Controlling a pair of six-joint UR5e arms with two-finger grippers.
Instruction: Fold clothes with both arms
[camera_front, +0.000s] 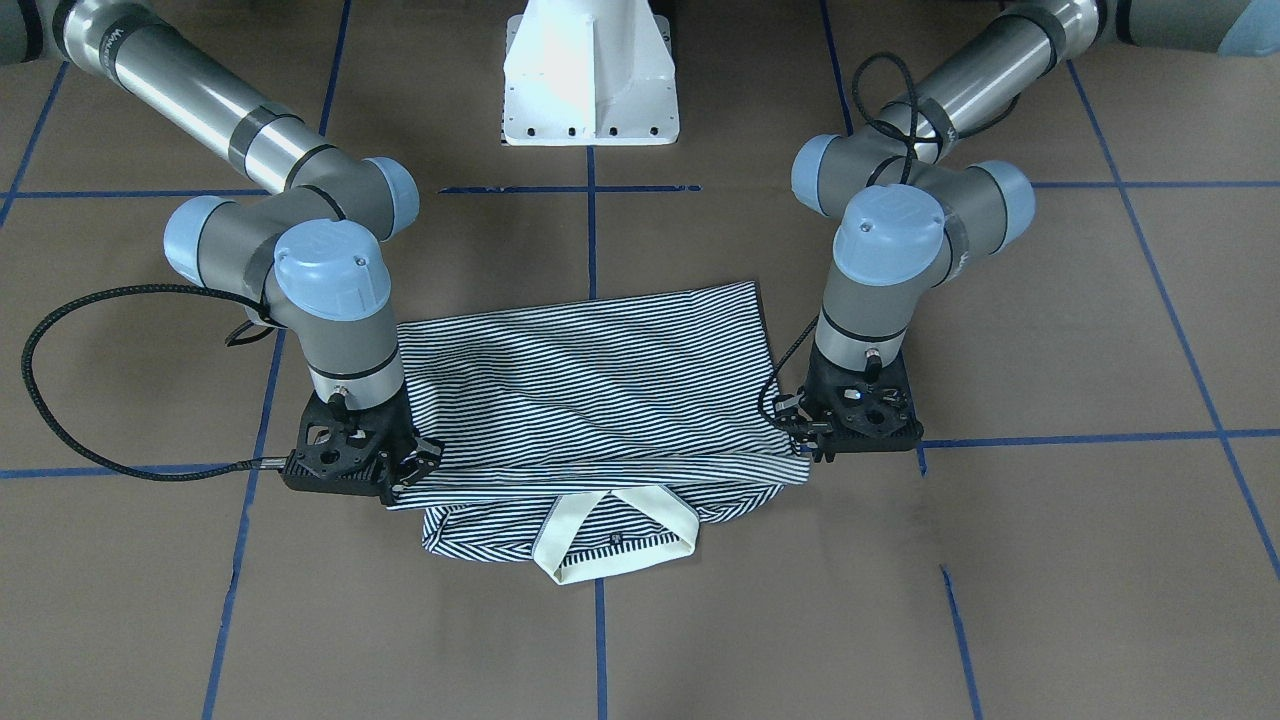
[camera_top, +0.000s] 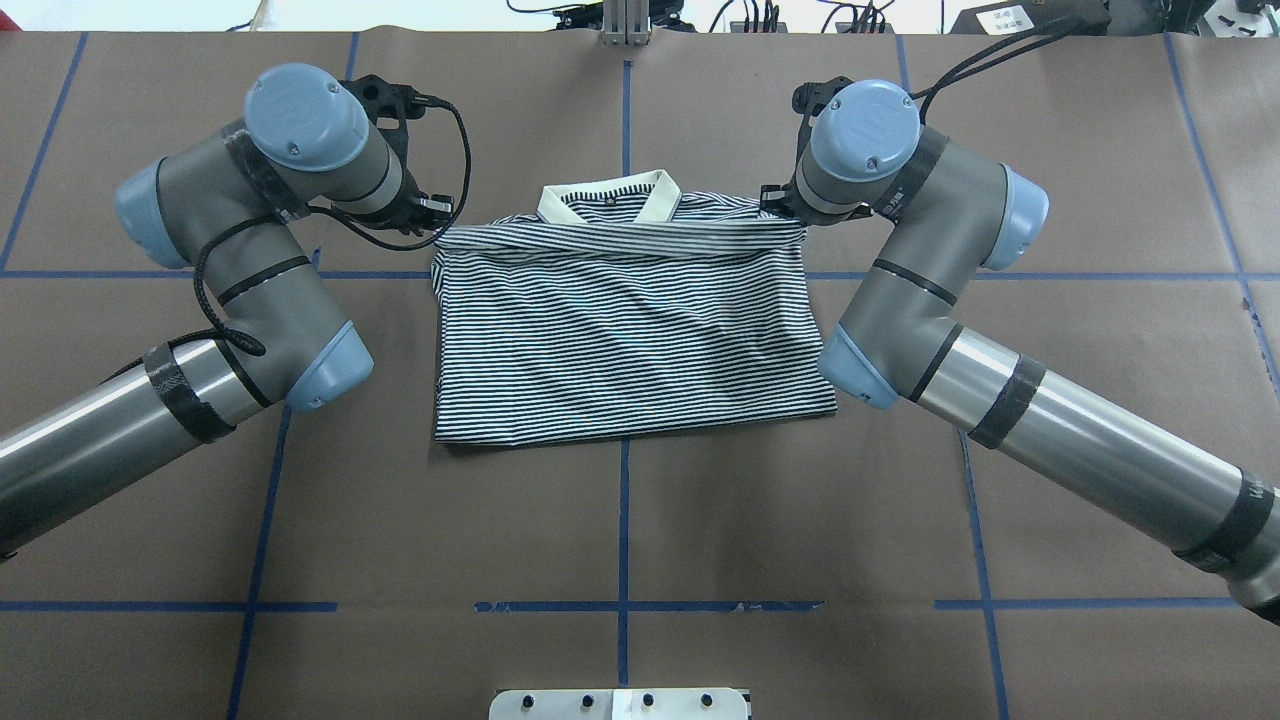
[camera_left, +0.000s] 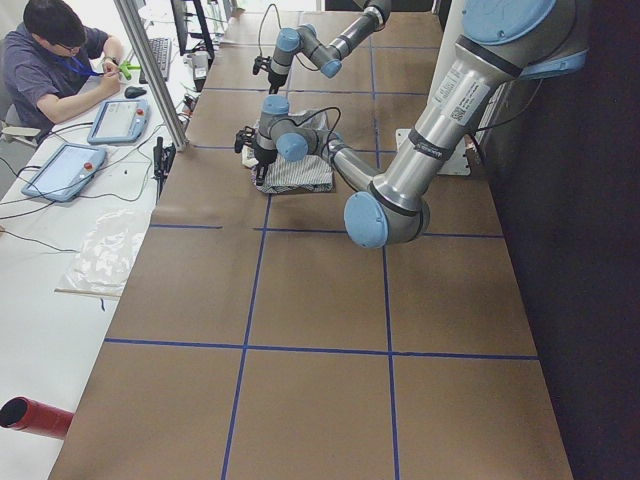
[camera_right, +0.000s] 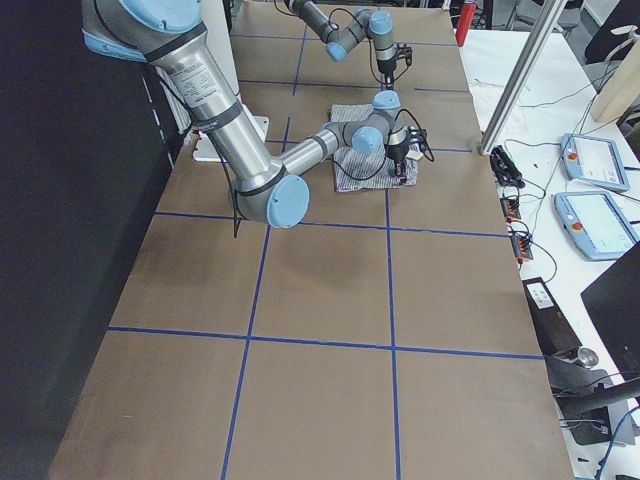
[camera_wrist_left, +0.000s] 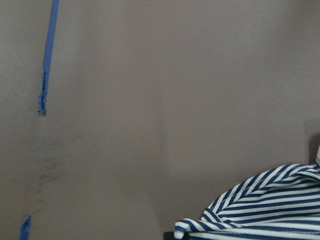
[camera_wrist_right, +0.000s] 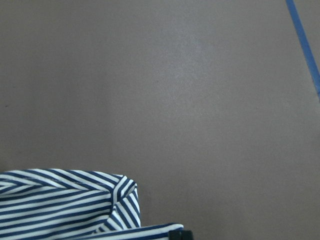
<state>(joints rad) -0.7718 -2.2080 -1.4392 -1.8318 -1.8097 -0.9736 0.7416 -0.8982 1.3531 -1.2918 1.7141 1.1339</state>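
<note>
- The striped polo shirt (camera_top: 630, 340) lies folded over at the middle of the table (camera_top: 620, 530), its cream collar (camera_top: 662, 200) on the far side from the robot.
- The left gripper (camera_top: 438, 215) is at the shirt's far left corner, jaws just opening to let go of the cloth.
- The right gripper (camera_top: 773, 200) is at the far right corner, jaws still clamped.
- The folded-over edge runs taut between them, just near of the collar.

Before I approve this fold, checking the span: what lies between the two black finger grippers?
The navy-and-white striped polo shirt: its folded edge stretches from left gripper to right gripper, seen in the front-facing view.
</note>
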